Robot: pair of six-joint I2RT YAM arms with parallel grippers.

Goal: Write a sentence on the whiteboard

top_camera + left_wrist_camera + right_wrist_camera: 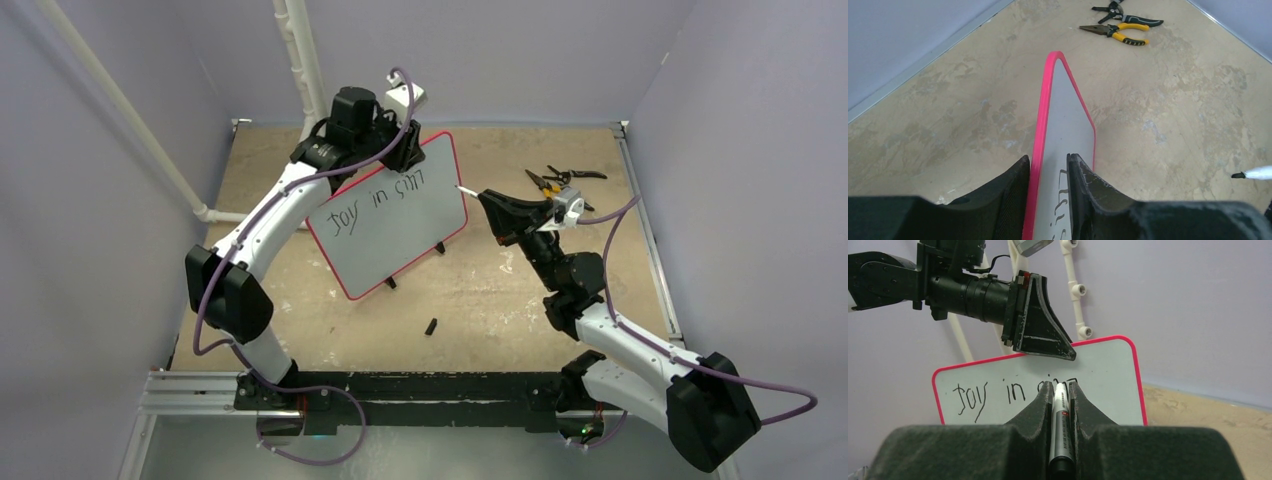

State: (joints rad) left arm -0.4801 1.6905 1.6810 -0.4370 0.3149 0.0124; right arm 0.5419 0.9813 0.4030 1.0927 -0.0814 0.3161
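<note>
The whiteboard [395, 225] stands on its feet mid-desk [520, 300], with the left tool [1048, 162] clamped on its top edge. The sentence [993, 395] reads "Joy in" plus a third word. The third word is half hidden behind the right tool [1060, 387], which grips a marker [1060, 425] whose tip is near the board's right edge, not touching.

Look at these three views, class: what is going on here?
Two robot arms are writing on a whiteboard. The left gripper clamps its top edge and holds it upright on the table. The right gripper grips a marker aimed at the board, with the tip apart from the surface. The sentence so far reads "Joy in" plus a started third word. Pliers lie at the table's far side.
</note>
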